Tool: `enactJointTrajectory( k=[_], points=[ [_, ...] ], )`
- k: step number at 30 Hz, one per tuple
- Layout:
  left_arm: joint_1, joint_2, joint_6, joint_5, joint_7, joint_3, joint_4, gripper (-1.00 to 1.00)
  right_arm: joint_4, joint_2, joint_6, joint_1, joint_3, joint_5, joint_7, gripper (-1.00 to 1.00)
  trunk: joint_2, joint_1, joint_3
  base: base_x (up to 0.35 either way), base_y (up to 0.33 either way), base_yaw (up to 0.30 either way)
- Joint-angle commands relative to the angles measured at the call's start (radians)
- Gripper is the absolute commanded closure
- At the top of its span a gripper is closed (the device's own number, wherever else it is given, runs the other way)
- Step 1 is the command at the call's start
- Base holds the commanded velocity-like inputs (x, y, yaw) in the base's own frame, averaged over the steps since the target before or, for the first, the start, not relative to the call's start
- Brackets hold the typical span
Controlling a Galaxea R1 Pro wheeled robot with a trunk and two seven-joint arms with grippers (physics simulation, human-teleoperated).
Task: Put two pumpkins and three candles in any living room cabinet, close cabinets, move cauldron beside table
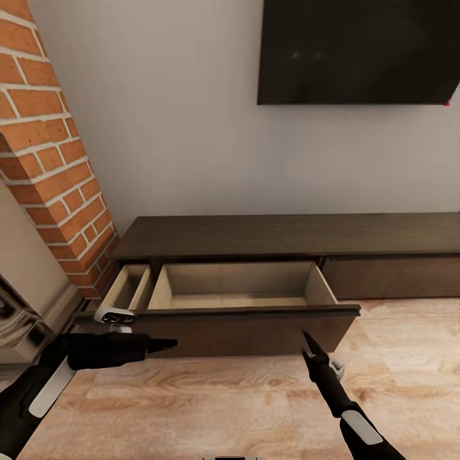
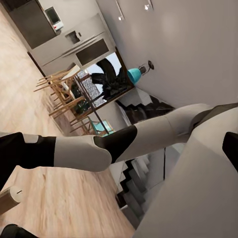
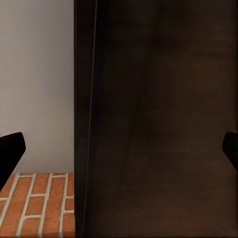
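Cabinet (image 1: 287, 246), low in mid-frame with its wide drawer (image 1: 246, 319) pulled out and empty, long axis left to right, front panel just above the nearer right gripper (image 1: 308, 345), fingers parted; left gripper (image 1: 163, 345) empty.

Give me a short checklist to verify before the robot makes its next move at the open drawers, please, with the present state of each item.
1. Wide drawer of the cabinet pulled out: ok.
2. Narrow drawer beside it pulled out: ok.
3. Pumpkin or candle inside the wide drawer: not ok, its inside looks bare.
4. Right gripper empty: ok; its fingertips are apart in the right wrist view.
5. Left gripper empty: ok.
6. All cabinet fronts closed: not ok.
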Motion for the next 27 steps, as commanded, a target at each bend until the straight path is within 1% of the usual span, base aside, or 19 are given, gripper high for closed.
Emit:
enactJointTrajectory(
  k=[1, 7, 10, 13, 16, 23, 27],
  points=[
    [-0.001, 0.001, 0.011, 0.002, -0.003, -0.002, 0.0, -1.0, 0.001, 0.0, 0.01, 0.0, 0.001, -0.01, 0.003, -1.0, 0.0, 0.0, -0.001, -0.116, 0.0, 0.0],
    [-0.001, 0.001, 0.011, 0.003, -0.003, -0.002, 0.003, -1.0, 0.001, -0.001, 0.012, 0.0, 0.001, -0.01, 0.003, -1.0, 0.0, 0.0, -0.001, -0.057, 0.0, 0.0],
    [-0.001, 0.002, 0.011, 0.004, -0.003, 0.0, 0.02, -1.0, 0.001, -0.001, 0.012, 0.0, 0.001, -0.01, 0.003, -1.0, 0.0, 0.0, -0.001, -0.006, 0.0, 0.0],
    [-0.001, 0.002, 0.012, 0.01, -0.003, 0.015, 0.039, -1.0, 0.001, -0.001, 0.012, 0.0, 0.001, -0.01, 0.003, -1.0, 0.0, 0.0, -0.001, -0.002, 0.0, 0.0],
    [-0.001, 0.002, 0.013, 0.013, -0.003, 0.024, 0.044, -1.0, 0.001, -0.001, 0.012, 0.0, 0.001, -0.01, 0.001, -1.0, 0.0, -0.002, 0.011, 0.0, 0.0, 0.0],
    [-0.001, 0.002, 0.015, 0.014, -0.003, 0.025, 0.048, -1.0, 0.001, -0.003, 0.012, 0.0, 0.001, -0.01, 0.002, -1.0, 0.002, -0.005, 0.038, 0.0, 0.0, 0.0],
    [-0.001, 0.001, 0.015, 0.014, -0.003, 0.024, 0.048, -1.0, 0.001, -0.003, 0.011, 0.0, 0.004, -0.01, -0.001, -1.0, 0.003, -0.007, 0.053, -0.147, 0.0, 0.0]
  ],
)
